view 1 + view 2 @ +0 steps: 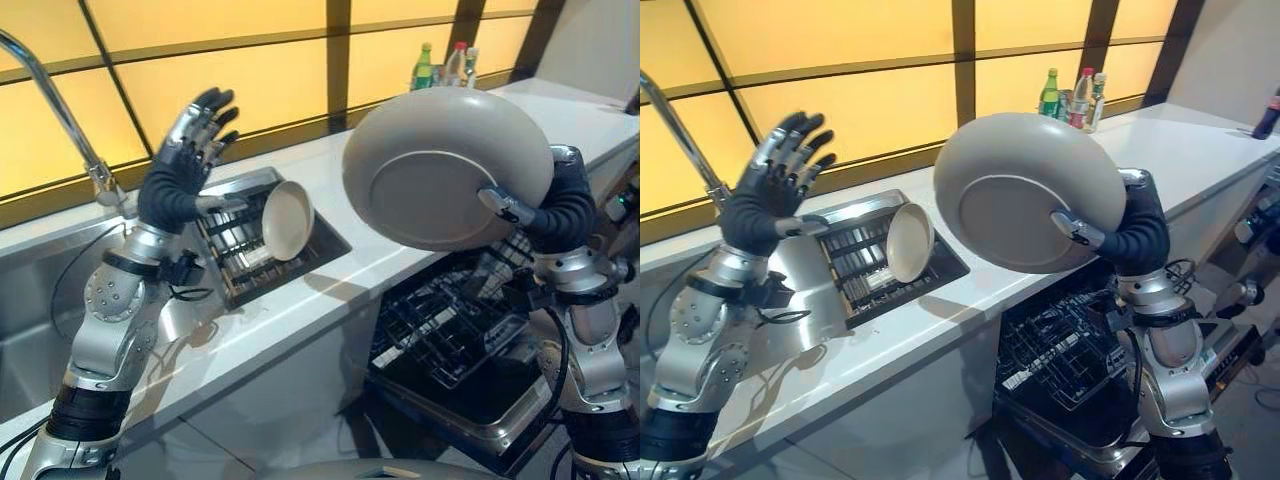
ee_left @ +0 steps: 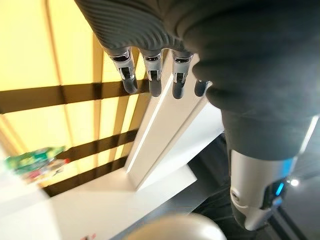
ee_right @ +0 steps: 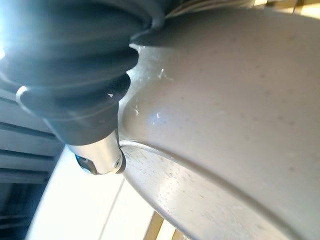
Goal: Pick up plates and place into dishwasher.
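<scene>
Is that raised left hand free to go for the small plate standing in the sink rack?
Probably yes. The left hand is open and empty, raised just beside the small plate, which leans in the rack with nothing between them. The right hand holds the large plate off to the side.

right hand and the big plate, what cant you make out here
- Right hand: its fingers are behind the large plate in both eye views; the thumb presses its underside.
- Dishwasher rack: far part hidden by that plate.
- Bottles: too small to identify.
- Small plate: its lower edge sits in the sink rack.
</scene>
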Motion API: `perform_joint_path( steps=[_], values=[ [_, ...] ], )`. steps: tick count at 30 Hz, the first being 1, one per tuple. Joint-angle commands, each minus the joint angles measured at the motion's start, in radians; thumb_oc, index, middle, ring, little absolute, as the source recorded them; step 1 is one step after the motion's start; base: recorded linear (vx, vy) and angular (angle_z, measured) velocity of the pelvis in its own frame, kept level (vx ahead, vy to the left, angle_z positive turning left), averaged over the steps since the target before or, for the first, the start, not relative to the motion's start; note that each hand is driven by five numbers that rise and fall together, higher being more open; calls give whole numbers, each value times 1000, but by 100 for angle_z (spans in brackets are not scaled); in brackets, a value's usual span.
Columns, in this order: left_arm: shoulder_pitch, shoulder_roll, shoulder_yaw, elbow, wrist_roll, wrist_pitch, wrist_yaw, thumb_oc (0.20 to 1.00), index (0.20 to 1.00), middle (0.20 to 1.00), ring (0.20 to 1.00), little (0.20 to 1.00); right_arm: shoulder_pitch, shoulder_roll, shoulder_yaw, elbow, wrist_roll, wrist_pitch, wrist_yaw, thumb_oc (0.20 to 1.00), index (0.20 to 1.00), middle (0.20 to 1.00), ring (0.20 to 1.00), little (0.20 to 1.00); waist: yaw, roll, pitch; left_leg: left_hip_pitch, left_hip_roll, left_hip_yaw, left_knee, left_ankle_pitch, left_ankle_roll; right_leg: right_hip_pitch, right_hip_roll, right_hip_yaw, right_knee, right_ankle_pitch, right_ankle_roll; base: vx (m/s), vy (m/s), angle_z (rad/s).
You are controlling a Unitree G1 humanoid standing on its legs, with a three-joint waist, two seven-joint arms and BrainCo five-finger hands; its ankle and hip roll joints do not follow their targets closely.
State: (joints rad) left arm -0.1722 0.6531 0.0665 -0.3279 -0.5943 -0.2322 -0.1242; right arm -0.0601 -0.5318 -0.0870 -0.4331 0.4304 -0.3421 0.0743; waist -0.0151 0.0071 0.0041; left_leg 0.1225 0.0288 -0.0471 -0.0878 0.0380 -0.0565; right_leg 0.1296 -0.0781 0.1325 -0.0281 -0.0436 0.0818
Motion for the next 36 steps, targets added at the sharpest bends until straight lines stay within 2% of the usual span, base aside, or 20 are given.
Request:
perform_joint_path(
  steps=[1, 5, 8, 12, 17, 19, 22, 27, 32, 36],
  values=[
    [23, 10, 67, 48, 53, -68, 28, 1000, 1000, 1000, 1000, 1000, 30, -50, -84, -17, -68, 27, -36, 200, 200, 200, 200, 200, -15, 2, -32, -19, -27, 4, 45, -76, 65, -73, 25, -70, 78, -12, -14, 12, -1, -37],
    [72, 28, 131, 54, 52, -61, 21, 1000, 1000, 1000, 1000, 1000, 99, -98, -141, 25, -136, 105, -38, 200, 200, 200, 200, 200, -43, -7, -23, -13, -23, 28, 32, -74, 66, -80, 29, -39, 74, -2, -9, 5, -15, -28],
    [117, 42, 178, 70, 39, -64, 10, 1000, 1000, 1000, 1000, 1000, 157, -135, -192, 55, -168, 137, -29, 200, 200, 200, 200, 200, -64, -9, -15, -7, -24, 44, 28, -75, 69, -79, 35, -1, 66, 10, -4, 57, -20, -27],
    [170, 44, 222, 67, 63, -59, -24, 1000, 1000, 1000, 1000, 1000, 248, -140, -240, 85, -242, 152, -44, 200, 200, 200, 200, 200, -75, -11, 0, -16, -22, 57, 19, -66, 66, -92, 29, 6, 63, 22, 5, 10, -55, -22],
    [186, 67, 255, 76, 42, -29, -30, 1000, 1000, 1000, 1000, 1000, 315, -177, -263, 157, -503, 205, -141, 200, 200, 200, 200, 200, -85, -10, 16, -19, -26, 61, 9, -72, 66, -98, 21, 10, 47, 26, 17, 17, -86, -17],
    [183, 77, 261, 77, 32, -17, -27, 1000, 1000, 1000, 1000, 1000, 331, -207, -266, 183, -540, 225, -137, 200, 200, 200, 200, 200, -90, -7, 24, -26, -27, 62, 8, -70, 65, -106, 21, 17, 42, 34, 22, 6, -91, -9],
    [180, 79, 251, 68, 36, -6, -32, 1000, 1000, 1000, 1000, 1000, 324, -223, -252, 191, -470, 257, -85, 200, 200, 200, 200, 200, -87, -3, 35, -37, -28, 56, 9, -66, 64, -118, 19, 20, 46, 37, 25, 18, -80, -1],
    [154, 63, 205, 72, 70, -11, -27, 1000, 1000, 1000, 1000, 1000, 247, -224, -144, 276, -370, 260, -64, 200, 200, 200, 200, 200, -67, 6, 67, -64, -30, 27, 9, -54, 59, -146, 18, 13, 55, 39, 26, 19, -85, -1],
    [99, 40, 132, 105, 120, -31, 3, 1000, 1000, 1000, 1000, 1000, 125, -215, -27, 421, -274, 201, -43, 200, 200, 200, 200, 200, -40, 17, 107, -129, -28, -7, 31, -39, 52, -195, 18, -4, 76, 34, 20, -37, -88, 3],
    [38, 59, 75, 115, 129, -31, 49, 1000, 1000, 1000, 1000, 1000, 21, -220, 60, 526, -201, 149, -60, 200, 200, 200, 200, 200, -12, 28, 156, -178, -24, -30, 43, -23, 44, -221, 21, -33, 80, 31, 11, -83, -85, 5]
  ],
)
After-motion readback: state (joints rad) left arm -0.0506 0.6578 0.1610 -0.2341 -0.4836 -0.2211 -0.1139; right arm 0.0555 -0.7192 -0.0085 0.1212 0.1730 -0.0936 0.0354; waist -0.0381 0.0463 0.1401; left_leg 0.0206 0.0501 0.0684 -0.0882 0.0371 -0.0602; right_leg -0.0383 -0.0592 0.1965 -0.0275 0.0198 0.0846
